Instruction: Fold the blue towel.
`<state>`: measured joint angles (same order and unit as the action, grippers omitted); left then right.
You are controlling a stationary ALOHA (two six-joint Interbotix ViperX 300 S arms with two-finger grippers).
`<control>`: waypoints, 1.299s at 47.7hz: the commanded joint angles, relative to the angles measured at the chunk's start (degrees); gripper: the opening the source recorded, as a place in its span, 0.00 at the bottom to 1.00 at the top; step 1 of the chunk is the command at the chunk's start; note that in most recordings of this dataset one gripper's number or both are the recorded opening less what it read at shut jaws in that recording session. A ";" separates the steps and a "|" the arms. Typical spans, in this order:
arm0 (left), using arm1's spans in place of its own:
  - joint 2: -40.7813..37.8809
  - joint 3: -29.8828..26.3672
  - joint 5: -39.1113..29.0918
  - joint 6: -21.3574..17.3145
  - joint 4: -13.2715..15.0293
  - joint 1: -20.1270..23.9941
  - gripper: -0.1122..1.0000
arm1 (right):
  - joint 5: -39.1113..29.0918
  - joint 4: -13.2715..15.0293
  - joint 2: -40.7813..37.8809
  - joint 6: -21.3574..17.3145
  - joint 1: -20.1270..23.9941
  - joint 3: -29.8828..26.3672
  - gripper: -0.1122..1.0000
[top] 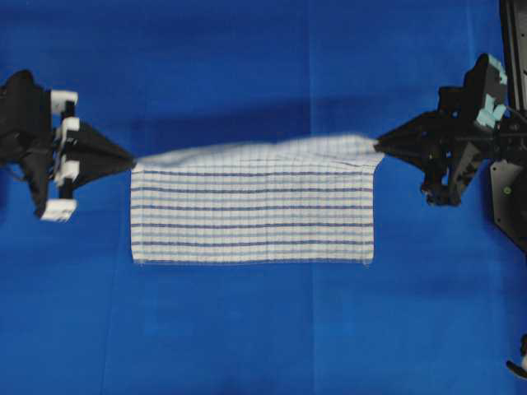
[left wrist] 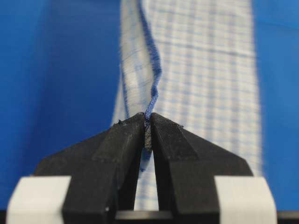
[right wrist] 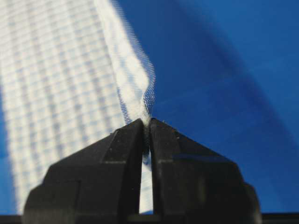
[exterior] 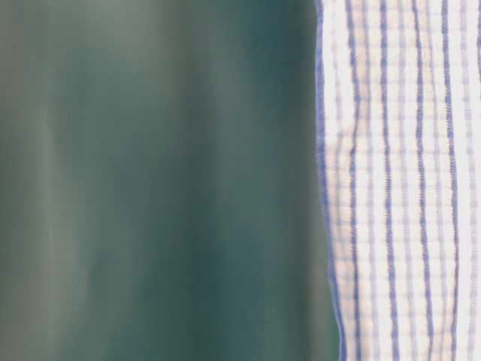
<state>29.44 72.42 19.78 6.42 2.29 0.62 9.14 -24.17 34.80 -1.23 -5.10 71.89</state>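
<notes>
**Pinching both corners, two arms hold striped towel taut over blue table**

Gripping opposite ends of the blue towel (top: 252, 216), the two arms face each other across the blue sheet (top: 247, 66) that covers the table. In the overhead view the left gripper (top: 132, 160) is closed on the towel's far left corner, while the right gripper (top: 379, 146) is closed on the far right corner. The far edge of the cloth stretches between the two tips and looks lifted and slightly blurred, with a shadow on the sheet behind it. The near edge lies flat and straight on the sheet, and the dark and light stripes run from side to side.

From the left wrist camera, the left gripper (left wrist: 147, 122) has its black jaws pressed together on a dark-blue hemmed edge of the towel (left wrist: 201, 74), which rises from the tips and runs away down the middle of the view. From the right wrist camera, the right gripper (right wrist: 146, 125) likewise clamps a bunched white corner of the towel (right wrist: 56, 74).

The table-level view shows only a close, sharp stretch of the towel (exterior: 398, 180) filling its right side, stripes running vertically.
</notes>
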 commanded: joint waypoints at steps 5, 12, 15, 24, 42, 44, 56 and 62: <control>2.37 0.62 0.26 1.58 0.09 -5.54 0.14 | -0.79 -3.08 -0.44 0.09 5.54 -0.44 0.15; 1.85 0.62 0.18 2.90 0.09 -8.70 0.14 | -0.70 -4.75 -2.11 0.00 9.05 -0.62 0.15; 1.23 0.53 0.18 3.25 0.09 -9.40 0.14 | -0.70 -5.71 -3.16 0.00 10.28 -0.70 0.15; -1.23 0.18 -0.26 3.52 0.09 -10.28 0.14 | -0.62 -6.77 -7.12 0.09 13.71 -1.67 0.15; -6.15 -1.93 -1.93 3.52 0.09 -12.13 0.14 | -0.62 -7.38 -11.25 0.09 17.40 -3.34 0.15; -6.50 -2.20 -2.11 3.52 0.09 -12.22 0.14 | -0.79 -7.29 -11.43 0.09 17.49 -3.34 0.15; -6.50 -1.85 -2.72 3.60 0.09 -12.30 0.14 | -0.97 -7.29 -11.60 0.09 18.37 -3.43 0.15; -6.42 -1.76 -2.72 3.69 0.09 -12.30 0.14 | -0.97 -7.47 -11.78 0.09 18.90 -3.60 0.15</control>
<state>22.59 71.10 16.88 9.93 2.29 -11.43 8.09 -31.38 22.94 -1.32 13.27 69.35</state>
